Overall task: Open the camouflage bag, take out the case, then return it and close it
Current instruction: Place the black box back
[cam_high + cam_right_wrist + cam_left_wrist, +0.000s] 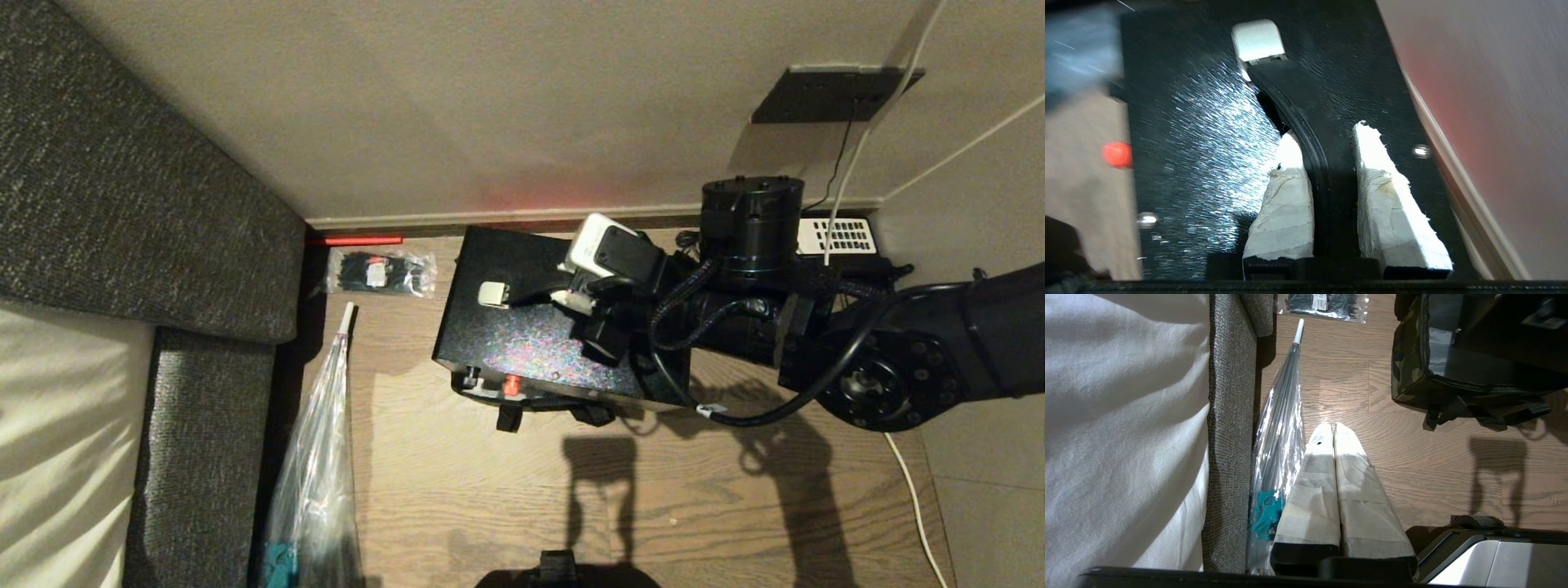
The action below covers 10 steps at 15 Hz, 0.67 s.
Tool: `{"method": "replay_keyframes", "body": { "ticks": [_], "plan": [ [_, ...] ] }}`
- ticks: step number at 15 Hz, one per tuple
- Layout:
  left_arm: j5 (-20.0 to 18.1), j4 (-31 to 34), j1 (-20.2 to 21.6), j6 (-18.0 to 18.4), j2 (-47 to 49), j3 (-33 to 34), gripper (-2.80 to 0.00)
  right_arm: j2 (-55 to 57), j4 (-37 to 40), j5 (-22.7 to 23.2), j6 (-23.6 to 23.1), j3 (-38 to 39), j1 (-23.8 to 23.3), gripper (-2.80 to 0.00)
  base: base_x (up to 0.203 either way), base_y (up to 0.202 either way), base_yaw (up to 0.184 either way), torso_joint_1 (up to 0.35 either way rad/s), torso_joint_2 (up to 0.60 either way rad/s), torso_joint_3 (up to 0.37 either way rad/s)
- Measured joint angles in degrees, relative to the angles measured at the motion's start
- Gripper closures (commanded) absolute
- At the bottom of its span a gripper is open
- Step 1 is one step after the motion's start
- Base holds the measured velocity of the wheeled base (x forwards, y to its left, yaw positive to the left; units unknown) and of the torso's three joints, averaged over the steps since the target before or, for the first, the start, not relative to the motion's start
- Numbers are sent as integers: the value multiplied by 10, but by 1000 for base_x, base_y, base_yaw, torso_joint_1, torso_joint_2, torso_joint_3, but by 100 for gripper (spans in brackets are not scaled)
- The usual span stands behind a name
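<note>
The case (531,347), a big black box with a glittering top and a red mark (512,384) on its near side, hangs from my right gripper by the wall. My right gripper (563,296) reaches over it from the right. In the right wrist view this gripper (1327,134) is shut on the case's black handle (1306,114), which runs between the taped fingers (1286,196). The camouflage bag (1408,367) stands open under the case, only its straps (510,418) showing in the head view. My left gripper (1333,426) hangs shut and empty above the floor.
A grey upholstered couch (122,204) fills the left side, with a clear folded umbrella (318,457) lying along it. A clear packet of black ties (380,272) lies by the wall. A telephone with a white keypad (845,235) and a white cable (914,490) are at the right.
</note>
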Motion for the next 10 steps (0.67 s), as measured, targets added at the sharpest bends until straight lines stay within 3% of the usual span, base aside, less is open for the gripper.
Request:
{"method": "replay_keyframes", "body": {
  "ticks": [5, 10],
  "plan": [
    [0, 0, 0, 0, 0, 0, 0, 25, 4, 117, 11, -14, -12, 0, 0, 0, 0, 0, 0, 0],
    [0, 0, 0, 0, 0, 0, 0, 51, -3, 191, 33, -31, -46, 0, 0, 0, 0, 0, 0, 0]
  ]
}}
